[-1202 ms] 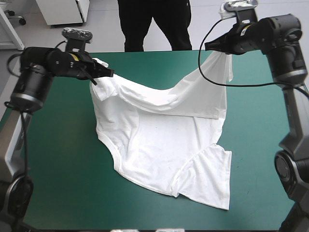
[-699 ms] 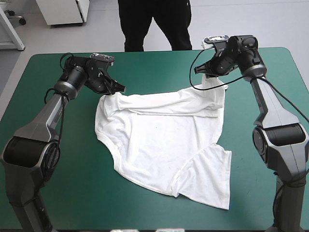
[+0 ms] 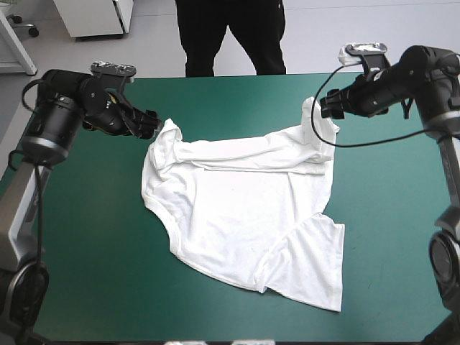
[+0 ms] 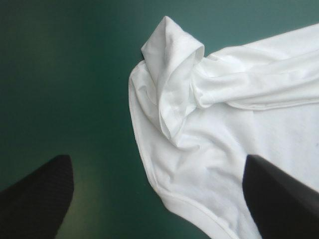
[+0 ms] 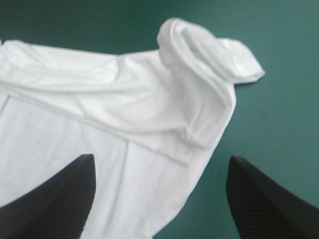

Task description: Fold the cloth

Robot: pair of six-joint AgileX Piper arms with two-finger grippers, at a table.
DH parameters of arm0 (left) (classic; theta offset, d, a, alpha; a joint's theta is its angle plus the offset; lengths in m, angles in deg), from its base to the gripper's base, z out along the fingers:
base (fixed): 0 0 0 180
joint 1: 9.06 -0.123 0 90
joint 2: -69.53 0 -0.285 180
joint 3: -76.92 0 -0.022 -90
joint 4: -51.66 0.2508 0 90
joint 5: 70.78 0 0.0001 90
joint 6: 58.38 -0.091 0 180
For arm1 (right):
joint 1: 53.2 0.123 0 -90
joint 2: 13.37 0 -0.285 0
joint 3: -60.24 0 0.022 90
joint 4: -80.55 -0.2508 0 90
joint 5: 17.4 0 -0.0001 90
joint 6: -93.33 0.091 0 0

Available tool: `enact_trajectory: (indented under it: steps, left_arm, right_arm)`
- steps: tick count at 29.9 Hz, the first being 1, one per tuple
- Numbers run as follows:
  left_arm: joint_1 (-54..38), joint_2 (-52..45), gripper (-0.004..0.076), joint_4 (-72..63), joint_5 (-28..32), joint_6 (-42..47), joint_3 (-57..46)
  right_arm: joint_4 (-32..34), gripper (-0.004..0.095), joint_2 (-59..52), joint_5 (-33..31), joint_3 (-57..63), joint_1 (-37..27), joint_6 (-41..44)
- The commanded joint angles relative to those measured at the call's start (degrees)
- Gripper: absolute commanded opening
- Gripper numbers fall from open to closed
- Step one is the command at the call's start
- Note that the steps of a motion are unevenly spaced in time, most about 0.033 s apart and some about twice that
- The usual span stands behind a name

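The white T-shirt (image 3: pixel 244 215) lies spread on the teal-green cover, its far edge turned over in a loose band. One sleeve reaches toward the near right. My left gripper (image 3: pixel 152 123) hovers open just off the shirt's far left corner. In the left wrist view that corner (image 4: pixel 169 74) is a bunched fold ahead of the left gripper (image 4: pixel 155 162), whose fingers stand apart over cloth and cover. My right gripper (image 3: pixel 325 108) stands open beside the far right corner, which sticks up in a small roll (image 5: pixel 209 50) ahead of the right gripper (image 5: pixel 160 158). Neither gripper holds anything.
Teal-green cover (image 3: pixel 86 237) shows to the left, right and near side of the shirt. The table's far edge (image 3: pixel 237 76) runs just beyond both grippers.
Both grippers, earlier shut on the shirt's far corners and holding them up, have lowered them, opened and let go. The far edge now rests on the table, and both arms have drawn outward.
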Motion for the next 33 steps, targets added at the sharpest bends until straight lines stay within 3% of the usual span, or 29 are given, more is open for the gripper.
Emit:
enact_trajectory:
  steps: [1, 6, 10, 20, 29, 33]
  left_arm:
    - [0.2, -7.3, 0.065, 0.2, -2.7, 1.9, -2.3]
    - [0.2, -11.0, 0.065, 0.3, -2.4, 1.9, -14.2]
    - [0.2, -10.1, 0.065, 0.1, 2.5, 2.1, -22.1]
    - [0.2, 2.7, 0.065, -0.3, 9.0, 5.3, -24.5]
    - [0.2, 11.9, 0.0649, -2.0, 11.1, 5.9, -24.4]
    - [0.2, 12.9, 0.0573, -4.9, 13.3, 5.6, -24.4]
  right_arm:
    - [0.1, 0.0662, -10.4, -0.1, 7.8, 2.1, -1.3]
    - [7.5, 0.0663, -20.7, -0.1, 20.6, 8.2, 0.1]
    - [13.4, 0.0662, -28.1, -0.1, 27.5, 14.1, 1.2]
    - [26.0, 0.0662, -37.8, -0.1, 36.0, 18.8, 3.9]
    - [26.8, 0.0662, -40.5, -0.1, 39.1, 18.9, 3.6]
    - [22.1, 0.0662, -40.5, -0.1, 39.1, 22.4, -3.9]
